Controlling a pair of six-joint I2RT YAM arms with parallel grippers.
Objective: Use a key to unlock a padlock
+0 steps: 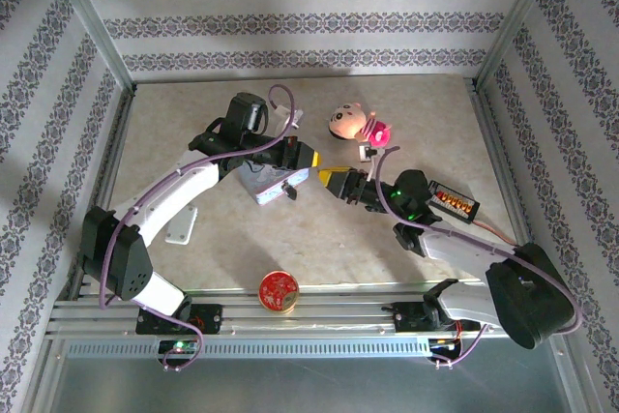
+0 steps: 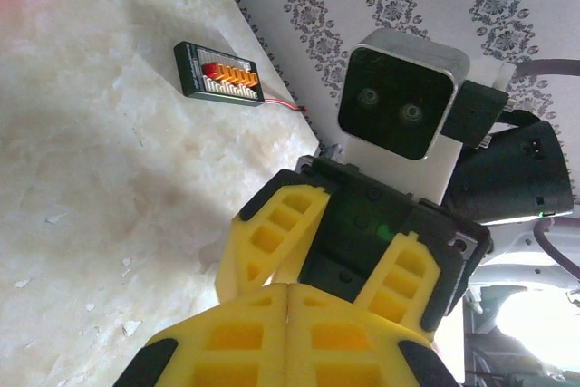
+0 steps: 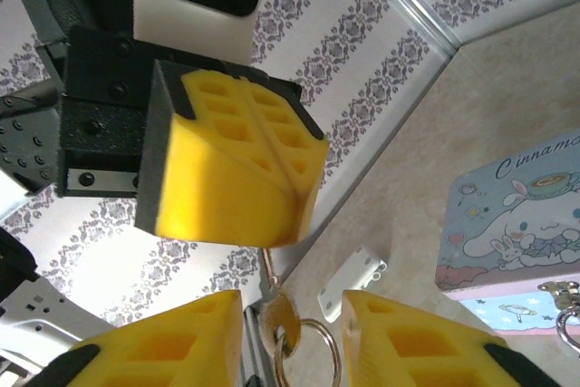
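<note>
Left gripper clamped on what looks like the key; right gripper parted around its ringed end.
Padlock not surely made out; maybe the silvery fitting on the blue tin, 4 o'clock in the right wrist view. Risk: right gripper closing on the ring would twist the key out of the pinch. Pale marbled tabletop; patterned wallpaper walls.
</note>
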